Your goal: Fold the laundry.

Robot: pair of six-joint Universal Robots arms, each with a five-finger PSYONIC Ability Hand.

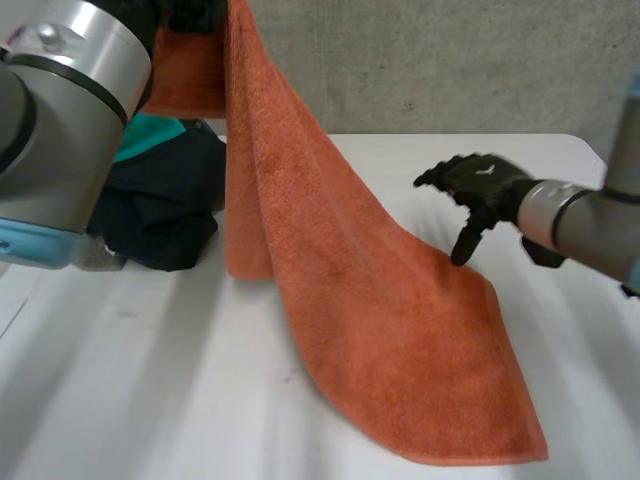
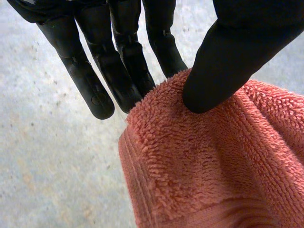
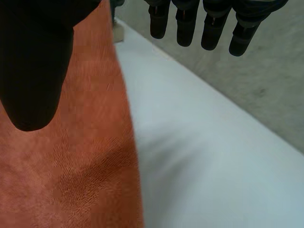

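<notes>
My left hand grips the orange towel at its upper end: in the left wrist view the thumb presses the thick terry hem against the fingers, so this hand is closed on the cloth and holds it high above the back left part of the table. From there the towel runs down in a slope. Its long axis goes from the back left towards the front right, and the lower end lies flat on the table near the front edge.

My right hand is relaxed and grasps nothing. It hovers at the towel's right long edge, close to the lower back corner. In the right wrist view the thumb is over the cloth and the fingers are over bare table, so the edge passes between them. I cannot tell if the thumb tip touches the cloth.

I judge that the next move depends on this: the free lower corners lie from my right hand towards the front edge, and my right hand is much nearer to them than my left. A pile of dark clothes lies at the back left, behind the hanging part.
</notes>
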